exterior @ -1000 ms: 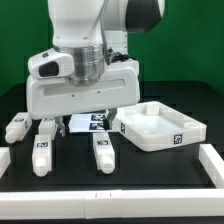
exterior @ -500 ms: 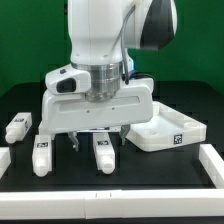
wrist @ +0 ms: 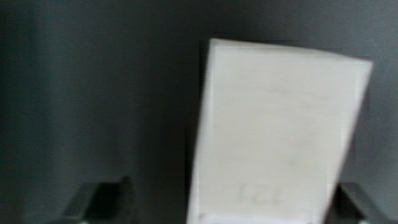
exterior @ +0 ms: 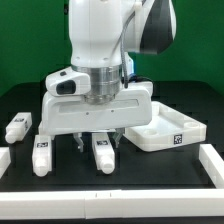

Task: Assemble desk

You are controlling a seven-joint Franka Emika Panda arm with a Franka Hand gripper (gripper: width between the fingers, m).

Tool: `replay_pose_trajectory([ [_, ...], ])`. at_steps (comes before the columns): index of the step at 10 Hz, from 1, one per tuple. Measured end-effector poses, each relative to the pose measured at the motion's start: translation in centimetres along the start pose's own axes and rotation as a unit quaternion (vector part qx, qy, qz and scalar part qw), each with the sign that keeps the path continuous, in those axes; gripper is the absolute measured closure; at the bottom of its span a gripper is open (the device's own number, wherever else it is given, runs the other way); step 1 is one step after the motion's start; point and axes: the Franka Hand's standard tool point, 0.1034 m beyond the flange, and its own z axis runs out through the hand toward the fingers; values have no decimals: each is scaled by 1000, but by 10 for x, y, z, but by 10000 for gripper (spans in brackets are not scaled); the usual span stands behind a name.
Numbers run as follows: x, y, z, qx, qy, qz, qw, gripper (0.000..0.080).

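The desk's white tray-like top (exterior: pixel 150 139) lies at the exterior view's right, its tag facing front. Four white block legs lie on the black table: one at the far left (exterior: pixel 17 127), one beside it (exterior: pixel 41 156), a middle one (exterior: pixel 102 153), and one mostly hidden behind my gripper. My gripper (exterior: pixel 95 145) is lowered over the middle leg with a dark finger (exterior: pixel 77 144) on each side. In the wrist view that leg (wrist: pixel 276 130) lies between the jaws of the gripper (wrist: pixel 237 205). One side shows a clear gap and the other is close. The jaws are open and not clamped.
White rails border the table at the front (exterior: pixel 110 196), at the exterior view's right (exterior: pixel 212 162) and at its left (exterior: pixel 3 158). The large white gripper housing (exterior: pixel 97 105) hides the table behind the middle leg.
My gripper has moved toward the exterior view's right and come down over the middle leg. Its fingers have drawn slightly closer together. The legs and the top lie as before.
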Motion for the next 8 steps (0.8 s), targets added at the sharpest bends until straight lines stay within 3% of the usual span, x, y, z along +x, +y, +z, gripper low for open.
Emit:
replay_pose_trajectory([
  [1, -3, 3, -2, 0, 0, -9, 1000, 518],
  [5, -71, 23, -35, 9, -3, -9, 1000, 517],
  [6, -76, 23, -37, 9, -3, -3, 1000, 517],
  [8, -71, 22, -33, 7, -4, -6, 1000, 517],
])
